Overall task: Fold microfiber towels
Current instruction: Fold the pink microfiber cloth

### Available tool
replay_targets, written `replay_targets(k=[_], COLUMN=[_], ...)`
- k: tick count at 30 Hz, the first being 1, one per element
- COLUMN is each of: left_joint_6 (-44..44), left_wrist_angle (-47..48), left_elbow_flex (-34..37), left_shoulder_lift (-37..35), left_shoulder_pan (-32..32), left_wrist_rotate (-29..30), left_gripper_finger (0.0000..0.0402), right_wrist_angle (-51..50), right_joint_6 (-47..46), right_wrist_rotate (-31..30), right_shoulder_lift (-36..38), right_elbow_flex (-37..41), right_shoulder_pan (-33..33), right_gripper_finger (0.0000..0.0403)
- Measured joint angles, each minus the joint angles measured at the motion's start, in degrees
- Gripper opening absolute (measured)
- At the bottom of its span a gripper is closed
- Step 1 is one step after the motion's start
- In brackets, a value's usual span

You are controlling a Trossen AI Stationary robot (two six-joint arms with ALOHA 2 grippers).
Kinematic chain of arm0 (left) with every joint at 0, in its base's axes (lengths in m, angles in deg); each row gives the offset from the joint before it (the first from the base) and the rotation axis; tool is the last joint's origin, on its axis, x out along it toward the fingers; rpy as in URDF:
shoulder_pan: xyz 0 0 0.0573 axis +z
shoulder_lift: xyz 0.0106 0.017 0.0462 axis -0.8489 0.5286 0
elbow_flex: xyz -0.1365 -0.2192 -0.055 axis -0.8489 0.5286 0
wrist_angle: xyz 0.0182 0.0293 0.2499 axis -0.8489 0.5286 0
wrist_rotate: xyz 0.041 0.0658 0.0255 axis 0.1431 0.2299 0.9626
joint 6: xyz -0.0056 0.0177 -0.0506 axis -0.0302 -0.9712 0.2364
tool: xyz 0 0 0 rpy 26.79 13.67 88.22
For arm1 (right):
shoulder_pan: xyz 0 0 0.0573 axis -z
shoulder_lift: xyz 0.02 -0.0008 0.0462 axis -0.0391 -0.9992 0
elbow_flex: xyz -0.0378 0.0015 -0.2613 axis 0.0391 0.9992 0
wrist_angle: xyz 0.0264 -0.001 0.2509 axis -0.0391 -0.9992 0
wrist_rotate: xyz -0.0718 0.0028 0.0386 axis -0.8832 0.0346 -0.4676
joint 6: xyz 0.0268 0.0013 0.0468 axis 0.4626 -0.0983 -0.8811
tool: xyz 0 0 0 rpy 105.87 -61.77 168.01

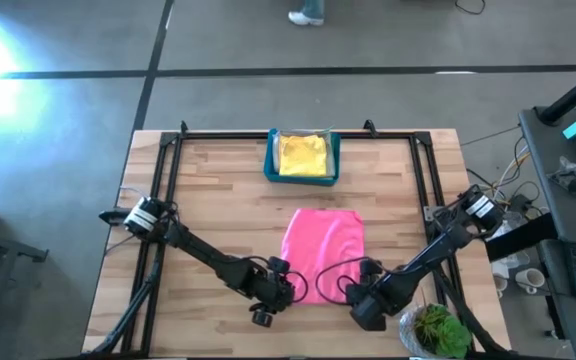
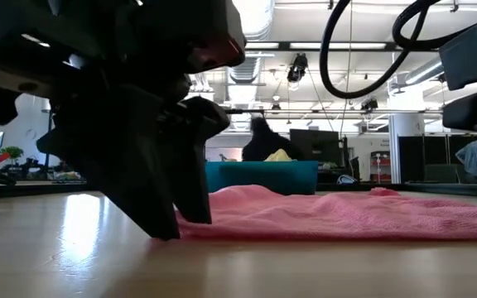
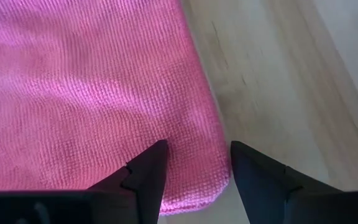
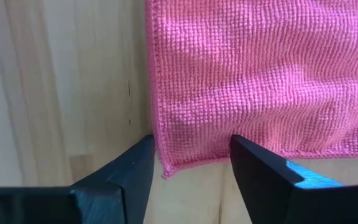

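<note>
So both grippers sit at the pink towel's [image 1: 323, 252] near edge on the table [image 1: 218, 190]: left gripper [image 3: 194, 162] straddles the left corner, right gripper [image 4: 191, 155] the right one, jaws open, nothing pinched yet. Towel's long axis runs away toward the blue bin [image 1: 271, 160].

Light butcher-block wooden table [image 1: 218, 190]: flat pink microfiber towel [image 1: 324, 245] near front edge, blue rectangular plastic bin [image 1: 271, 160] at back edge.

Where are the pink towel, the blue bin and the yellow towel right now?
pink towel [image 1: 324, 245]: high view, middle of the cloth.
blue bin [image 1: 270, 158]: high view, its left wall.
yellow towel [image 1: 303, 155]: high view, middle of the cloth inside the bin.
</note>
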Motion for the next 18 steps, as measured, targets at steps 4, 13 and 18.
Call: replay_targets(k=[4, 13, 18], left_joint_6=[0.0, 0.03, 0.22], left_wrist_angle=[-0.78, -2.71, -2.72], left_elbow_flex=[0.94, 1.91, 1.91], left_shoulder_lift=[-0.21, -0.25, -0.21], left_shoulder_pan=[0.0, 0.71, 1.25], left_wrist_rotate=[-2.13, 0.75, 2.69], left_gripper_finger=[0.0164, 0.0163, 0.0115], right_wrist_angle=[0.12, 0.76, 1.08], right_joint_6=[-0.21, -1.11, -2.39], right_wrist_rotate=[0.13, 1.18, 1.41], right_shoulder_lift=[-0.02, -0.07, -0.11], right_elbow_flex=[0.09, 0.15, 0.17], right_shoulder_pan=[0.84, 1.12, 1.1], right_gripper_finger=[0.0179, 0.0152, 0.0118])
